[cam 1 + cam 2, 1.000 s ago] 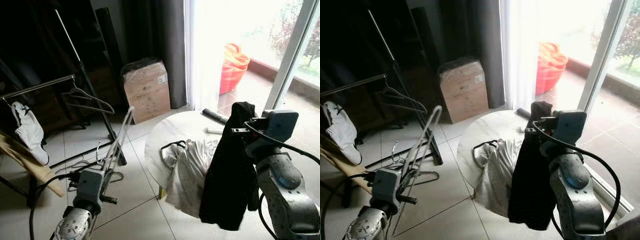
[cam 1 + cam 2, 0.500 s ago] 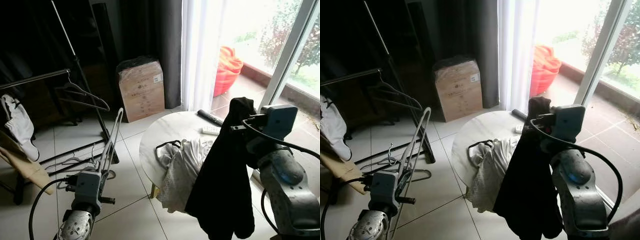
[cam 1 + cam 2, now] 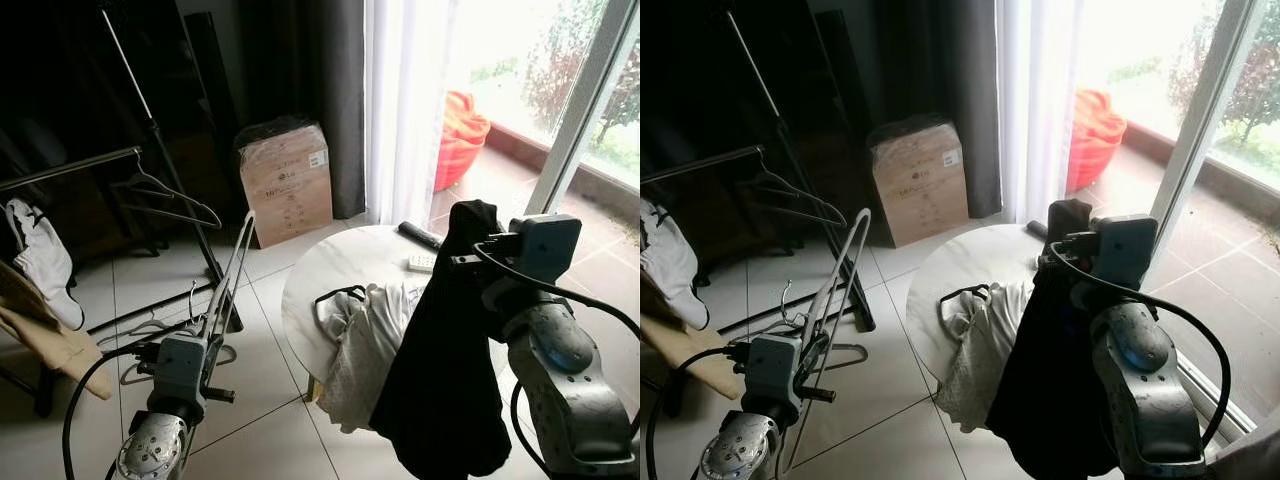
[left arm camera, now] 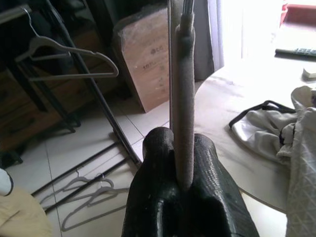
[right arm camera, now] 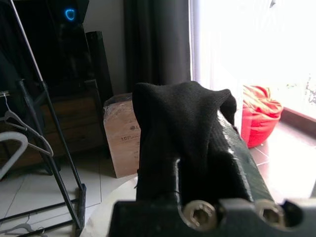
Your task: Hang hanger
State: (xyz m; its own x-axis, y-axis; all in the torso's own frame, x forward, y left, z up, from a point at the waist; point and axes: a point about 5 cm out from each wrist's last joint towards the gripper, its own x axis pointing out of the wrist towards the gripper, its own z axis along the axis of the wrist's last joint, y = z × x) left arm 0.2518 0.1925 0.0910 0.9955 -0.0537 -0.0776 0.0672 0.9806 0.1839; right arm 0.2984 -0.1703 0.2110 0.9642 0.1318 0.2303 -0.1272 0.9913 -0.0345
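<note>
1. A clothes rack (image 3: 150, 130) is seen at far left, well apart from the round bench (image 3: 340, 275); a white garment (image 3: 45, 262) hangs from its rail, and an empty dark hanger (image 3: 165, 200) hangs further along toward the bench.
2. Spare hangers (image 4: 89, 197) are noted on the tiled floor at the rack's foot, left of the bench.
3. The left gripper (image 4: 183, 163) is raised left of the bench. Its fingers (image 4: 158, 168) are closed on the padded hanger (image 3: 232, 270), which is held upright, tilted slightly toward the bench and clear of the rack.
4. A wrapped cardboard box (image 3: 288, 180) stands behind the bench, against a dark curtain (image 3: 330, 90).
5. On the bench a pale crumpled garment (image 3: 365, 325) is draped over the near edge; a remote (image 3: 422, 234) lies at the far edge.
6. The right gripper (image 5: 197, 148) is held over the bench's right side, fingers clamped on a black garment (image 3: 445, 370), which hangs past the bench edge.
7. A red beanbag (image 3: 460, 125) lies beyond the bench, by the glass door.
</note>
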